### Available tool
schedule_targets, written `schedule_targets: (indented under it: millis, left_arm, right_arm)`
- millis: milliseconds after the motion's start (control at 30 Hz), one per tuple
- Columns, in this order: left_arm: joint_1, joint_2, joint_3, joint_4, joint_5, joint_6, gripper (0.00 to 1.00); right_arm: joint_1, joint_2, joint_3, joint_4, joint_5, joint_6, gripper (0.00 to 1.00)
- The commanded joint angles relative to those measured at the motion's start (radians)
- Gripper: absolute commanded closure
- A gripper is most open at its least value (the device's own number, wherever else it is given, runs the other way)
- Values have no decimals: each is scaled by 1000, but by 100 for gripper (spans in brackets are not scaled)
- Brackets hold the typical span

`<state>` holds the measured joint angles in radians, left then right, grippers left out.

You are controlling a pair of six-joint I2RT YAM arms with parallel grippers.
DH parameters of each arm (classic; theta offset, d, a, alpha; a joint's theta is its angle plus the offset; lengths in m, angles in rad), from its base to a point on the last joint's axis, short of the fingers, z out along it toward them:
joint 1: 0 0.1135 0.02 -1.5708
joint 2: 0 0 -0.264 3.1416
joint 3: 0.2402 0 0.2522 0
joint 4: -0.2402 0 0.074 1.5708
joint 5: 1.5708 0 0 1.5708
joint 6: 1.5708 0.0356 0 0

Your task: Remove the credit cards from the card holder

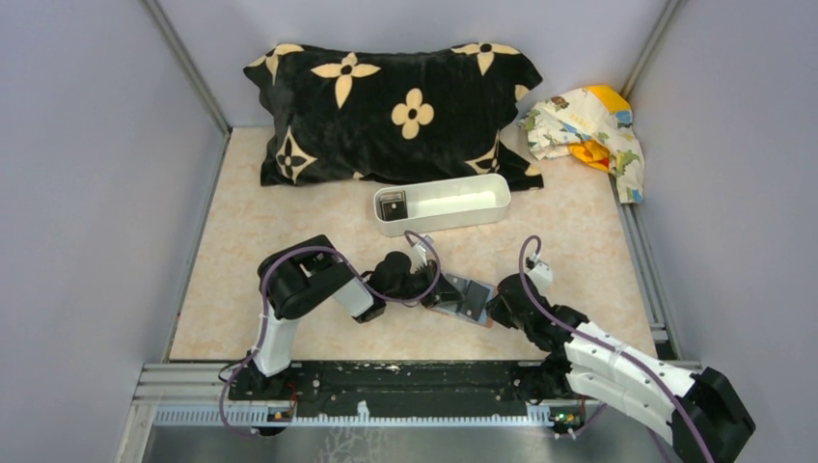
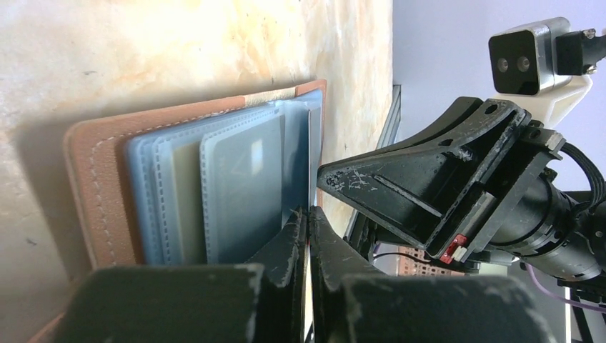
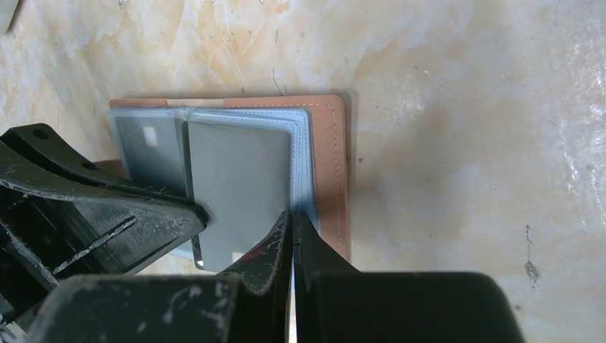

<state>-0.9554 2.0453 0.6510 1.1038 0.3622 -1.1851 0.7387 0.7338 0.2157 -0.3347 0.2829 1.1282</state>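
Observation:
The card holder (image 1: 469, 299) lies open on the table between my two grippers, its brown rim (image 3: 331, 171) framing light blue slot pockets (image 2: 146, 200). A dark grey credit card (image 3: 239, 186) sticks out a little past its lower edge, and a second dark card (image 3: 146, 153) sits in a pocket beside it. My left gripper (image 2: 309, 213) is shut on the thin edge of the grey card, which runs edge-on into its tips. My right gripper (image 3: 291, 214) is shut, its tips resting on the blue edge just inside the brown rim.
A long white tray (image 1: 463, 198) stands behind the card holder with a dark card (image 1: 392, 204) in its left end. Behind it lie a black flowered pillow (image 1: 386, 106) and a patterned cloth (image 1: 588, 125). Grey walls close both sides.

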Motion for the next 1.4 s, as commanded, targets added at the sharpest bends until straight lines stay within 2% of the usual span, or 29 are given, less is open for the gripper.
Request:
schedule_targets:
  millis: [0,200,267,300,667,867,1167,1367]
  left_arm:
    - [-5,20,13,94,17,-15,99]
    - [2,10,-15,111,17,-21,100]
    - [10,5,-32,125,15,-25,88]
    - [14,4,-41,133,15,-29,86]
    - [24,18,-68,182,24,-49,83]
    - [30,14,-83,194,23,-53,84]
    - [35,39,-74,217,48,-66,100]
    - [34,44,-60,215,63,-61,100]
  right_arm:
    - [12,21,-17,5,-40,4,100]
    - [12,22,-21,3,-29,3,100]
    - [12,22,-25,9,-32,5,100]
    - [13,24,-26,11,-33,6,100]
    - [12,34,-27,20,-33,7,100]
    - [14,34,-29,21,-31,7,100]
    - [11,38,-24,16,-29,7,100]
    - [12,37,-26,18,-29,8,100]
